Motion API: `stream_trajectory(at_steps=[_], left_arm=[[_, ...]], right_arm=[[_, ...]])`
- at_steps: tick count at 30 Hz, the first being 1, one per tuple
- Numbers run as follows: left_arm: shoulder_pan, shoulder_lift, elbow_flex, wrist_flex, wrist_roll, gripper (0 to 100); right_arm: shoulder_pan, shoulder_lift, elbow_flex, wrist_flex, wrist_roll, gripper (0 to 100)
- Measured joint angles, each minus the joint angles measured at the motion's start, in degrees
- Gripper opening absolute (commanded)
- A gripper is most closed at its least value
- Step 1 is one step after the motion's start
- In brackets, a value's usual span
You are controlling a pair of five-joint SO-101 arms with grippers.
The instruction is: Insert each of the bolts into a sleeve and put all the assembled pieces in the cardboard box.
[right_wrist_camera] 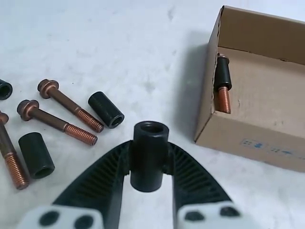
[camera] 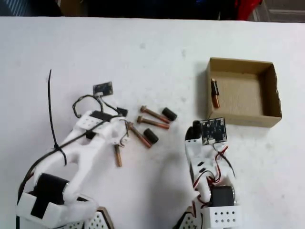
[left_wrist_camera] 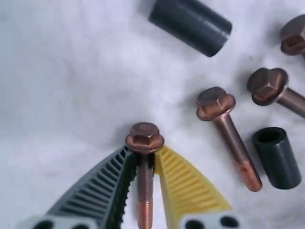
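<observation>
— Where's the left arm from where you're standing?

— Lower left of the high view, stretched up toward the middle of the white surface. The left gripper has its fingers, one grey and one yellow, clamped on the shank of a copper bolt. The hex head pokes out just past the tips. I can't tell whether that bolt is touching the surface.

— And the other arm?

— Bottom of the frame, a bit right of centre. The right gripper has its black fingers pinched around a black sleeve, with the bore showing at the far end. It's near the lower left corner of the cardboard box and clear of it.

— Anything in the box?

— One assembled piece, a bolt with a sleeve on it, lying along the left wall. The box itself sits right of centre, in the upper half of the frame.

— What's still loose?

— There's a small cluster mid-frame, between the two arms. Two loose bolts lie almost parallel, one just under the other. A third bolt slants below them, near the left gripper. One loose sleeve sits just beside the right end of the upper bolt, and a second sleeve lies close to the slanted one.

— Anything else over there?

— A black cable tie stands up from the left arm, at the left of the frame.
</observation>
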Motion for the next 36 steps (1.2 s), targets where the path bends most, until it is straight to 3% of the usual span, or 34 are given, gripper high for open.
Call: stream_trajectory(at_steps=[22,27,36], left_arm=[[-0.1,0.0,0.5,0.0,0.0,11],[-0.1,0.0,1.1,0.0,-0.1,2],[0.0,0.0,1.1,0.0,-0.1,5]], right_arm=[[0.0,0.0,0.0,0.0,0.0,1.6],[0.0,0.0,0.0,0.0,0.0,1.6],[0.0,0.0,0.0,0.0,0.0,1.7]])
